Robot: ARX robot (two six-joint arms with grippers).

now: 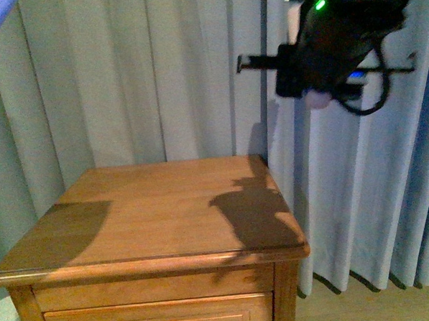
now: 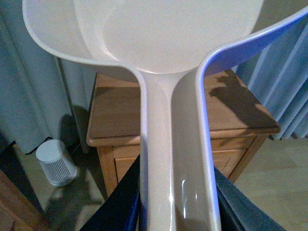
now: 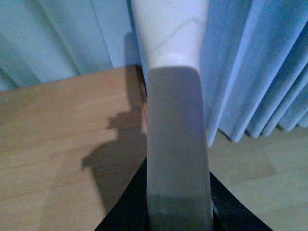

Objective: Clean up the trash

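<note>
No trash shows in any view; the nightstand top (image 1: 152,207) bears only shadows. My left gripper (image 2: 175,204) is shut on the handle of the pale dustpan (image 2: 168,33). It holds the pan high above the nightstand (image 2: 120,110), and the visible part of the bowl holds no wad. My right gripper (image 3: 178,204) is shut on the pale handle of the brush (image 3: 171,43), beside the nightstand's right edge. In the front view the right arm (image 1: 338,39) hangs dark at the upper right, above the nightstand's right rear corner.
Pale curtains (image 1: 160,77) hang behind and to the right of the nightstand. A small white ribbed canister (image 2: 57,161) stands on the floor to its left. Wooden floor (image 3: 255,183) shows on its right. A drawer front (image 1: 158,318) faces me.
</note>
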